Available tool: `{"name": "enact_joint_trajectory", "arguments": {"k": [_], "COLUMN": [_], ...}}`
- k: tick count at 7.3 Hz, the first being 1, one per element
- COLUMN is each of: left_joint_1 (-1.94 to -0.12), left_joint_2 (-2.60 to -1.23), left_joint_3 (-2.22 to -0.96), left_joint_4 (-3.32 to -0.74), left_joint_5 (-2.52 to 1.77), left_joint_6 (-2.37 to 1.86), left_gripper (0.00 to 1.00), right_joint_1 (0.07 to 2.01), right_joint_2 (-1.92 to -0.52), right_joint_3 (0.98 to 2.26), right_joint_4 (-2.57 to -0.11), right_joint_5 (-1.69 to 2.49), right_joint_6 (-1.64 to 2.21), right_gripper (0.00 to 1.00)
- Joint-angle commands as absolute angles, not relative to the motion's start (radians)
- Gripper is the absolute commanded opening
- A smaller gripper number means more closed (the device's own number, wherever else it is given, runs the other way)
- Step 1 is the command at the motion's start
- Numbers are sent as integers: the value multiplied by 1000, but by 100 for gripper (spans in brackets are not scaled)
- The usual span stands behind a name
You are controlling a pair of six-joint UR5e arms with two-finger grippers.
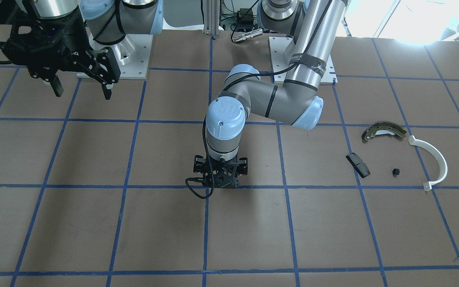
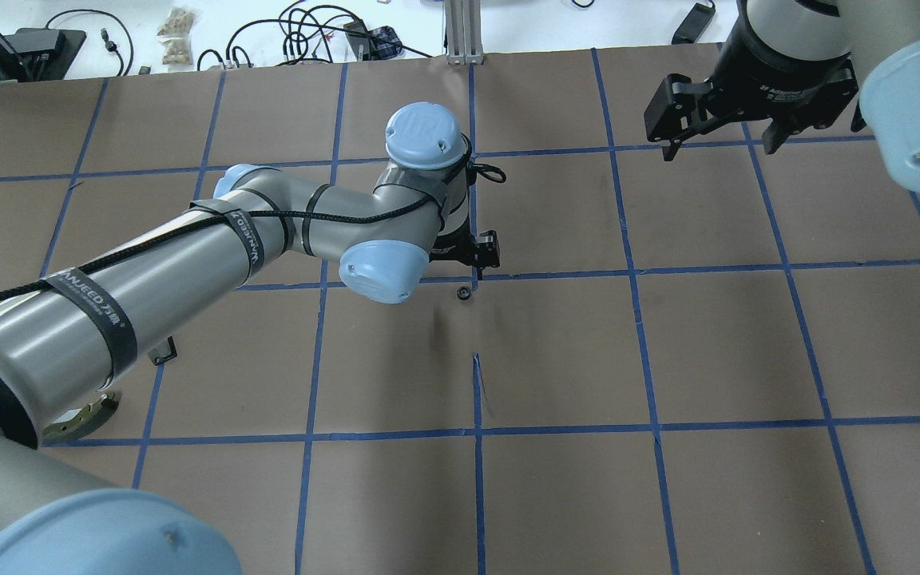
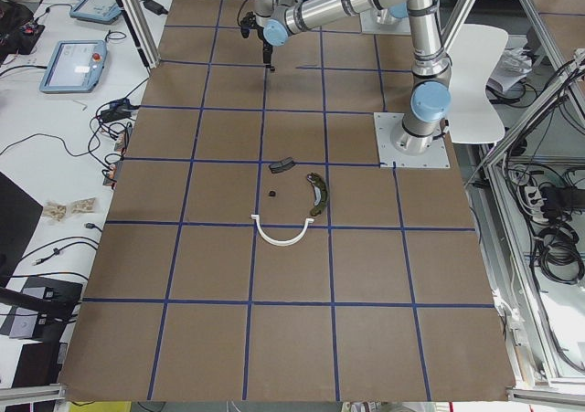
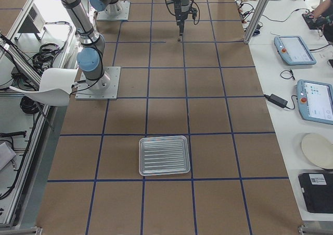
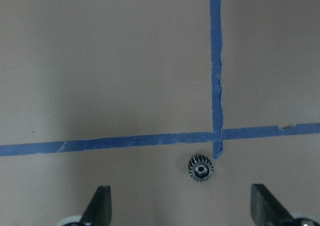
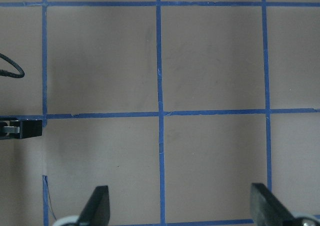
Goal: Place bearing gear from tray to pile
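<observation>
Brown paper-covered table (image 3: 210, 339) under me, w/ a blue tape grid (image 1: 205, 231) all over it. White chair (image 3: 480, 51) just off its edge. Across from me there's a long white bench (image 4: 265, 63) w/ two tablets (image 4: 294, 49), a round pale plate (image 4: 317, 150) and loose cables (image 2: 324, 32). Alu. post (image 2: 460, 32) stands at the table's far edge. Strong white glare (image 1: 405, 20) in one corner.

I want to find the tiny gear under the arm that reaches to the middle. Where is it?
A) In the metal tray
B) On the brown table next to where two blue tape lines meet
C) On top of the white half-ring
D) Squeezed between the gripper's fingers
B: the gear lies flat on the table right beside the blue tape crossing, untouched, with the left gripper open above it.
</observation>
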State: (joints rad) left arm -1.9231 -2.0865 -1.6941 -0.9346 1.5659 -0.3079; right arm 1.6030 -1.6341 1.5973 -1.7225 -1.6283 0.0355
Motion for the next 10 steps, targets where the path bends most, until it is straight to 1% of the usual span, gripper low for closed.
{"name": "enact_joint_trajectory", "arguments": {"k": [1, 2, 3, 4, 5, 6, 7, 8, 10], "left_joint_1": [-1943, -1962, -1963, -1965, -1967, -1965, -1964, -1957, -1947], "left_joint_2": [-2131, -2138, -2140, -2137, -2138, -2134, -2122, -2117, -2103], "left_joint_3": [-1686, -1692, -1686, -1686, -1693, -1683, -1681, -1687, -1692], "left_joint_4": [-919, -919, -919, -917, -916, -916, -917, -917, -919], "left_joint_5": [1589, 1600, 1601, 1598, 1597, 1597, 1597, 1595, 1589], "left_joint_6": [-355, -377, -380, -371, -373, -359, -360, -362, -362], "left_gripper": [95, 93, 92, 82, 55, 32, 6, 0, 0], "right_joint_1": [1603, 1603, 1603, 1603, 1603, 1603, 1603, 1603, 1601], "right_joint_2": [-1629, -1631, -1631, -1631, -1632, -1631, -1632, -1632, -1632], "right_joint_3": [1601, 1614, 1614, 1614, 1614, 1614, 1614, 1614, 1614], "right_joint_4": [-1747, -1747, -1747, -1747, -1747, -1747, -1747, -1747, -1747], "right_joint_5": [-1626, -1626, -1626, -1626, -1632, -1631, -1632, -1626, -1624], "right_joint_6": [37, 38, 40, 40, 37, 38, 40, 40, 41], "right_gripper": [100, 100, 100, 100, 100, 100, 100, 100, 100]}}
